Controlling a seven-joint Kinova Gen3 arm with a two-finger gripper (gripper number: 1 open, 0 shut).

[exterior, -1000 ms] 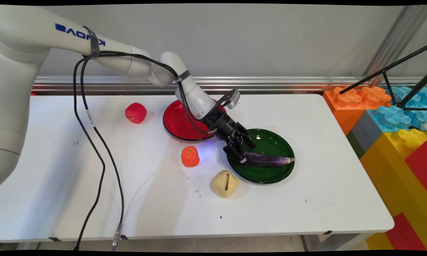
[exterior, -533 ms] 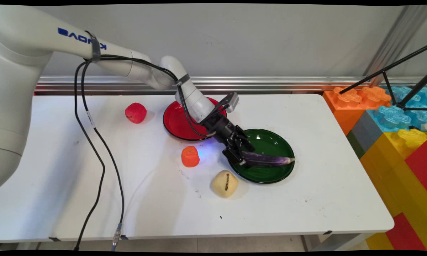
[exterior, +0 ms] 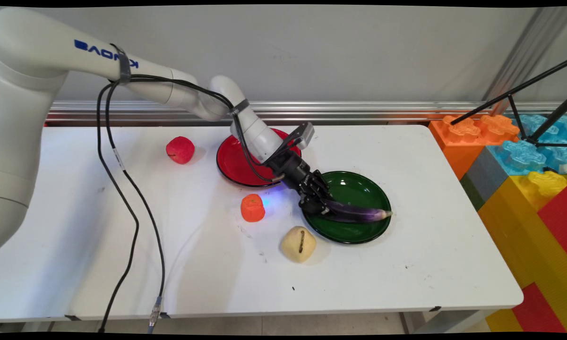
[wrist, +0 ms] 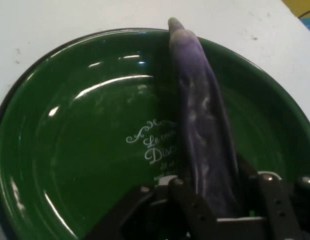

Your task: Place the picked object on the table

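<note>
White script lettering on the floor of the green plate (wrist: 70,165) reads "Le" and, a line below, "Disc", the rest hidden behind the purple eggplant (wrist: 202,130) at 3 o'clock; smaller lines beneath are unreadable.

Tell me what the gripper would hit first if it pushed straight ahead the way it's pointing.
The gripper is already shut on the purple eggplant, pointing down into the green plate. Going straight on, it would probably press into the plate's floor first, though depth is hard to judge.
</note>
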